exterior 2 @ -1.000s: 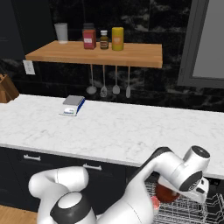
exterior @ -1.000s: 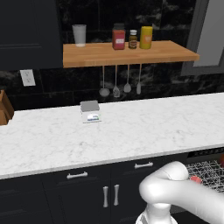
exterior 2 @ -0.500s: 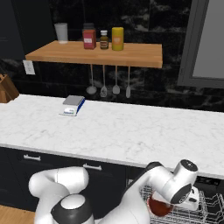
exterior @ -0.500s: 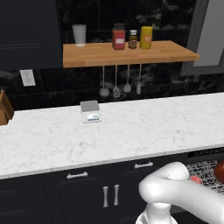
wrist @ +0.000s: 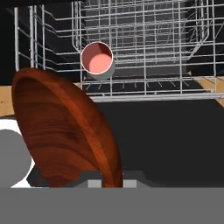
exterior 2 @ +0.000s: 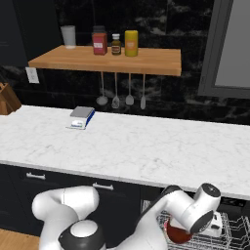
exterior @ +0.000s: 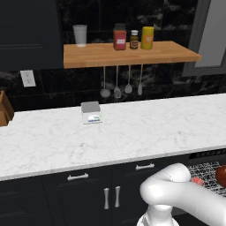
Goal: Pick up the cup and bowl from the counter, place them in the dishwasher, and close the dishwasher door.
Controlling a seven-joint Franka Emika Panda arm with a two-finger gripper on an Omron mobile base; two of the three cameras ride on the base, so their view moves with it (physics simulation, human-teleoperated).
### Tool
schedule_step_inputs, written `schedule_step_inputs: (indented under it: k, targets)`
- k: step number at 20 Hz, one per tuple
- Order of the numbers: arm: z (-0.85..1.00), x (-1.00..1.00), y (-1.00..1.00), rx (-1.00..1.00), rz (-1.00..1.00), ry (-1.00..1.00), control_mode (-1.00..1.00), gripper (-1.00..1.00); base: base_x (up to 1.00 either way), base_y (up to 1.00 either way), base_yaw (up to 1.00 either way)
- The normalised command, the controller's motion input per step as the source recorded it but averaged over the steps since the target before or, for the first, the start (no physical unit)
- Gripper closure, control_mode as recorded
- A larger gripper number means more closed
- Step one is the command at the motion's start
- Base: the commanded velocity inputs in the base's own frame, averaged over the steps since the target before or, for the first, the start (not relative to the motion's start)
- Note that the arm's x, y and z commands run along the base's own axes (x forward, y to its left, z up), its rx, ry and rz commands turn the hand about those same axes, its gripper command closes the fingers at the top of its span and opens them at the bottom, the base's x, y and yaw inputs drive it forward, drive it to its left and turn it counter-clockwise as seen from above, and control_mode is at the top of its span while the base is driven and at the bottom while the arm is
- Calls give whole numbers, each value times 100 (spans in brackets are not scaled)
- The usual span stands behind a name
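Note:
My gripper is shut on the rim of a brown wooden bowl, which stands on edge and tilted in the hand view. The bowl hangs just under the hand, above the silvery wire rack of the open dishwasher. It also peeks in at the right edge of the left base view. The cup, grey outside and pink inside, stands in the rack further in. Below the rack's front edge lies the dark dishwasher door. The white marble counter runs above.
On the counter sit a small grey box and, at the far left, a wooden block. A wooden wall shelf carries jars and a white tumbler, with utensils hanging below. Dark cabinets with silver handles flank the dishwasher.
The hand has come down and moved slightly left with the bowl, closer to the rack. The grip on the bowl has held.

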Motion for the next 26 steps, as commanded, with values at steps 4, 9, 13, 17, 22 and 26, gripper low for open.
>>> schedule_step_inputs:
  k: [4, 9, 13, 17, 22, 26]
  targets:
    - [-1, 33, 0, 3, -14, 0, -100, 100, 0, 0, 0]
    - [-4, 15, -5, 7, -19, 0, -100, 100, 0, 0, 0]
    - [-25, 0, -10, 6, -18, 0, -100, 100, 0, 0, 0]
    - [-31, 0, -1, 1, -8, 0, -100, 100, 0, 0, 0]
    - [-37, 0, 0, 0, 0, 0, -100, 100, 0, 0, 0]
    - [-47, 0, 0, 0, 0, 0, -100, 100, 0, 0, 0]
